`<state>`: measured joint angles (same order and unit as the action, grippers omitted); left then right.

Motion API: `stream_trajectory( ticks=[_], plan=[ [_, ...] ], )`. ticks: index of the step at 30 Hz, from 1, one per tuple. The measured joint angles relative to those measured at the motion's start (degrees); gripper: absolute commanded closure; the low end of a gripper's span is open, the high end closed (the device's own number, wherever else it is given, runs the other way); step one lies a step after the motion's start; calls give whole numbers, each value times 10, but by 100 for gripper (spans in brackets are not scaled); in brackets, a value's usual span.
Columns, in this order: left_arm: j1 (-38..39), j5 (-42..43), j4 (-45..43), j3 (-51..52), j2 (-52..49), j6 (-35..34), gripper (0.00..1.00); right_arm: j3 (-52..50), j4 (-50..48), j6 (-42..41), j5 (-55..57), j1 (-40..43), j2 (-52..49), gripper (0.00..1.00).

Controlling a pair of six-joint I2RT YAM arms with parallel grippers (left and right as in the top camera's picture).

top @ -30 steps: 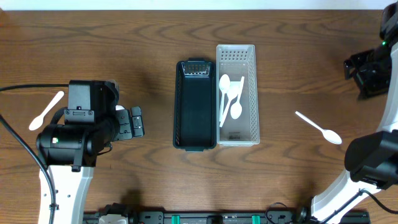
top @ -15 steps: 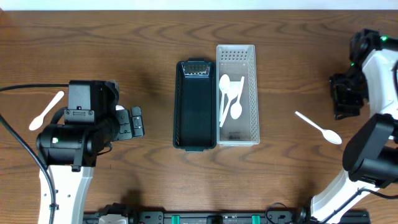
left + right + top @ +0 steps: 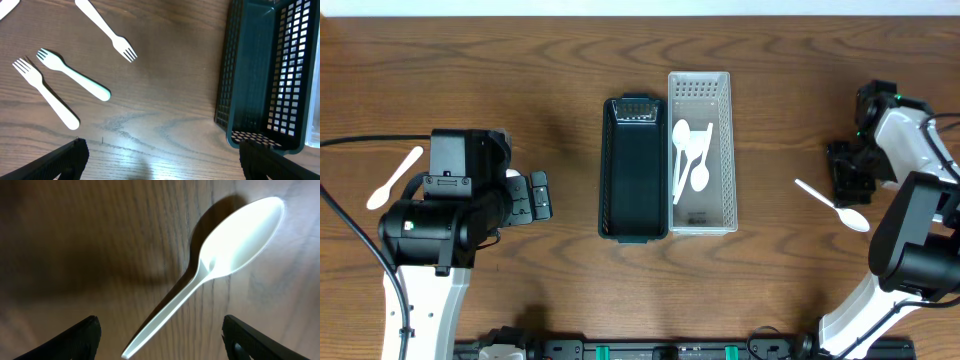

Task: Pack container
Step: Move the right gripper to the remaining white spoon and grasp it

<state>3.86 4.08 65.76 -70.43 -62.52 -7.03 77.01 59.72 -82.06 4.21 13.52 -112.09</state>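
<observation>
The right hand [image 3: 847, 172] has come down from above the right side of the desk [image 3: 520, 60] and now hovers open over the loose spoon [image 3: 832, 205], which lies flat between its spread fingers. The left hand [image 3: 536, 196] has not moved and is open near the forks [image 3: 75, 81]. More spoons [image 3: 692, 150] lie in the white basket [image 3: 725, 120], which touches the dark basket [image 3: 610, 180].

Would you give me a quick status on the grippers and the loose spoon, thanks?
Left gripper open, empty. Right gripper open, above the spoon on the table. White basket holds spoons. Nothing in the way.
</observation>
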Motion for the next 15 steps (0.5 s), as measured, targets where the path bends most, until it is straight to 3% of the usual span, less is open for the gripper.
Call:
stream_trajectory(
  ticks=[9,13,15],
  plan=[
    [0,0,0,0,0,0,2,-66,-91,7,-10,0,3,21],
    [0,0,0,0,0,0,2,-76,-125,30,-12,0,7,29],
    [0,0,0,0,0,0,2,-80,-134,39,-12,0,9,38]
  ],
)
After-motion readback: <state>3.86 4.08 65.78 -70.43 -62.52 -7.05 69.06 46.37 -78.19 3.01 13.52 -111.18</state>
